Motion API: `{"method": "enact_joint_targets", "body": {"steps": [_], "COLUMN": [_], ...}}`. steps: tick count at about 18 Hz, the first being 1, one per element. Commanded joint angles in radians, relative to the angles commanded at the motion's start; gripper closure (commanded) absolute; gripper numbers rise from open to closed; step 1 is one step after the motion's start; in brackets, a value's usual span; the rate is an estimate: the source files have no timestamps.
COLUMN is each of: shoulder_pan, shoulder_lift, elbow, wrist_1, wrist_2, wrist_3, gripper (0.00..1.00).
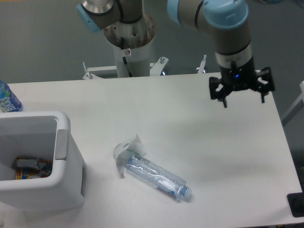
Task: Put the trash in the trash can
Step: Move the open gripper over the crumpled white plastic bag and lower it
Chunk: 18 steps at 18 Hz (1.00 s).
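Two pieces of trash lie side by side on the white table, near its front middle. One is a small white crumpled scrap. The other is a crushed clear plastic bottle with a pale blue cap pointing right. The trash can, a white boxy bin with a grey side panel, stands at the front left with some colourful items inside. My gripper hangs open and empty over the table's back right, far from the trash and the bin.
A blue-labelled water bottle stands at the far left edge behind the bin. The robot's base column rises behind the table's back edge. The table's right edge runs close below the gripper.
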Motion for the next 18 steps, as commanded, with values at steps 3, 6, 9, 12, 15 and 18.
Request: {"method": "enact_joint_targets", "body": {"steps": [3, 6, 9, 12, 15, 18], "shoulder_pan": [-0.064, -0.127, -0.166, -0.167, -0.187, -0.225], "shoulder_lift": [-0.021, -0.041, -0.029, 0.006, 0.023, 0.014], "elbow": [-0.034, -0.060, -0.138, -0.203, -0.247, -0.263], "wrist_1": [0.048, 0.045, 0.036, 0.033, 0.033, 0.033], "wrist_2": [0.002, -0.002, -0.044, -0.136, -0.201, -0.216], "wrist_3": [-0.106, -0.108, -0.097, -0.082, -0.052, -0.054], "gripper": [0.00, 0.00, 0.00, 0.00, 0.00, 0.00]}}
